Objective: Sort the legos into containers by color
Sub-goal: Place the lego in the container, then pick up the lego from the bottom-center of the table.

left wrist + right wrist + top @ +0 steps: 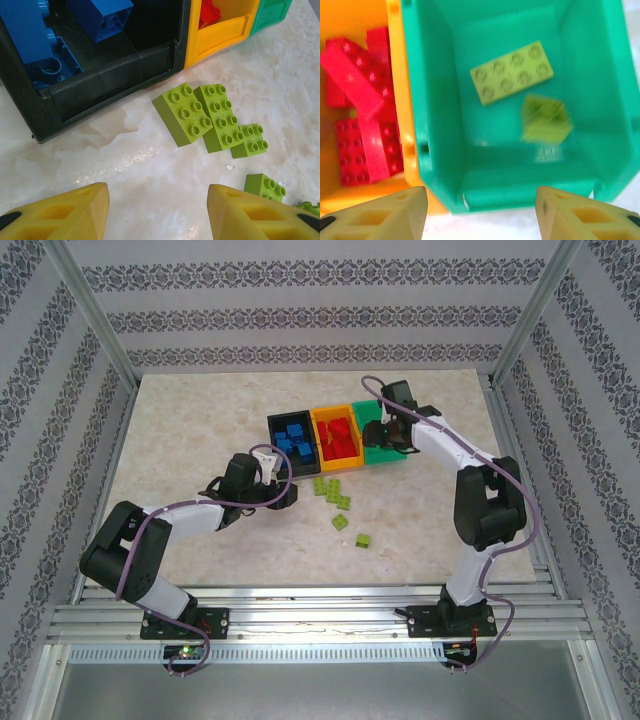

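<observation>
Risk: three touching lime legos (207,117) on table (125,165) beside black bin (110,85) may be scattered or double-grabbed by left fingers (97,200), held open, empty. Right fingers (415,202) open over green bin (435,150); blurred lime lego (545,120) seen inside, bounce-out possible.

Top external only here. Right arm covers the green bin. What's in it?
Observer: The green bin holds an eight-stud lime brick lying flat and a smaller lime brick, blurred, beside it.
Operator: Holding anything there?
Observer: No, the right pincer is open above the bin, with nothing between its fingers.
Operator: And the other arm?
Observer: The left pincer is open and empty over bare table, short of three lime bricks lying side by side.
</observation>
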Robot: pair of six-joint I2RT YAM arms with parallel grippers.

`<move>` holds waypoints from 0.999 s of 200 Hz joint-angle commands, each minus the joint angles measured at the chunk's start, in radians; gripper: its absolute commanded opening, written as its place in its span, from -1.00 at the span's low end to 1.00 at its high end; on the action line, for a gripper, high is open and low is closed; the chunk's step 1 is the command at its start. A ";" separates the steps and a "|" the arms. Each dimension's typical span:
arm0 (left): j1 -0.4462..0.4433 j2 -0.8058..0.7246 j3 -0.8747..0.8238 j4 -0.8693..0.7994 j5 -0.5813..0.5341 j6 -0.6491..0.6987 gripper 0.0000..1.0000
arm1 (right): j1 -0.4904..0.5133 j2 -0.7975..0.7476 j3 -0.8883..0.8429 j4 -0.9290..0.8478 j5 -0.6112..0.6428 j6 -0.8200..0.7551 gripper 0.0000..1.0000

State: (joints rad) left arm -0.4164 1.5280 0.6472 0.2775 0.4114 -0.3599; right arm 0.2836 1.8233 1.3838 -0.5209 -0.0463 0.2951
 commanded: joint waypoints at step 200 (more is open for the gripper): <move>0.018 0.026 0.029 0.012 0.030 -0.006 0.10 | 0.490 -0.229 -0.495 -0.117 -0.041 0.232 0.15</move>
State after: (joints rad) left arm -0.4107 1.5501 0.6548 0.2771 0.4225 -0.3603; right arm 0.7559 1.5570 0.8459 -0.6445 -0.0948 0.5213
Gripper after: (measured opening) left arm 0.545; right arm 0.608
